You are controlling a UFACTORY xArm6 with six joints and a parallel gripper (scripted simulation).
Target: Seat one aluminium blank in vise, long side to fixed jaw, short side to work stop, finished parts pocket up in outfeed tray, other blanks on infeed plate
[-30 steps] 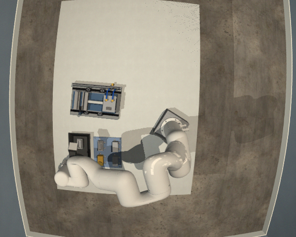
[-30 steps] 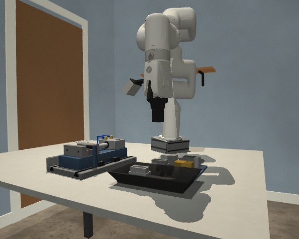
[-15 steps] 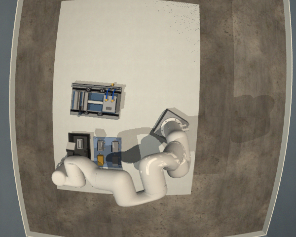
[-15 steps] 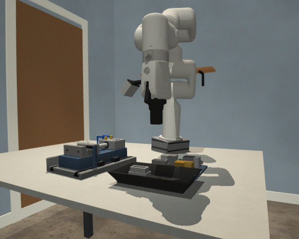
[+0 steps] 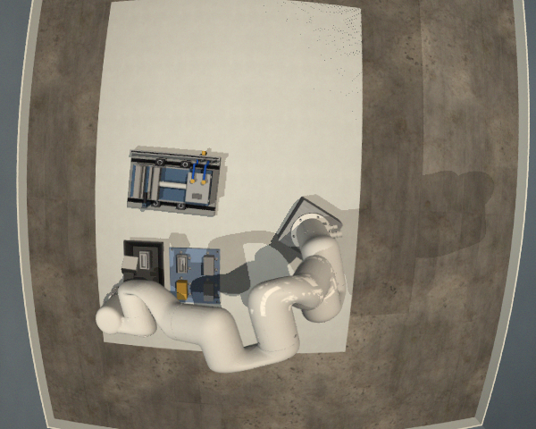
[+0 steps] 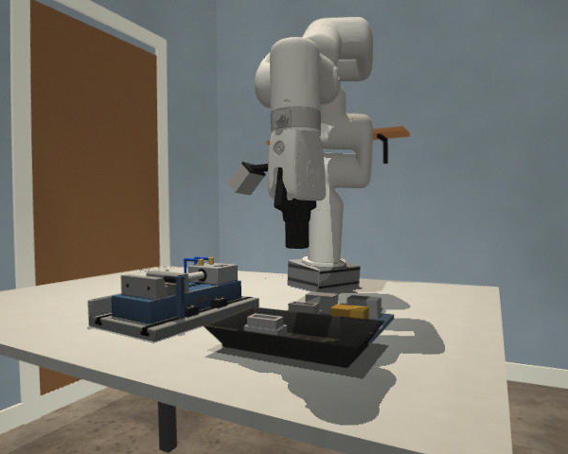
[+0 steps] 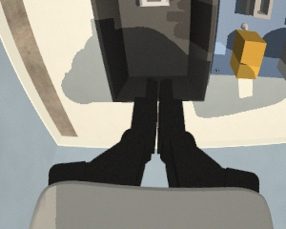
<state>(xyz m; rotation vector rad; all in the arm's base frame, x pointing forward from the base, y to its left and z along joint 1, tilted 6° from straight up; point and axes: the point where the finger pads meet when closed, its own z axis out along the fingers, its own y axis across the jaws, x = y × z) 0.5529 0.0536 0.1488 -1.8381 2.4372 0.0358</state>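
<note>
My gripper (image 6: 296,241) is shut and empty, pointing down high above the near end of the black outfeed tray (image 6: 299,337). In the wrist view its fingers are closed together over the tray's edge. One finished part (image 5: 143,261) with a pocket lies in the tray, pocket up. The blue infeed plate (image 5: 195,275) holds a pocketed part (image 5: 181,264), a grey aluminium blank (image 5: 208,264), a brass blank (image 5: 181,290) and another grey blank (image 5: 208,291) in shadow. The vise (image 5: 173,180) stands open; I see no blank in its gap.
The arm's base (image 5: 312,226) stands right of the infeed plate, and the arm's links reach over the table's near edge. The vise's hoses (image 5: 197,172) rise from its right block. The tray has sloping walls.
</note>
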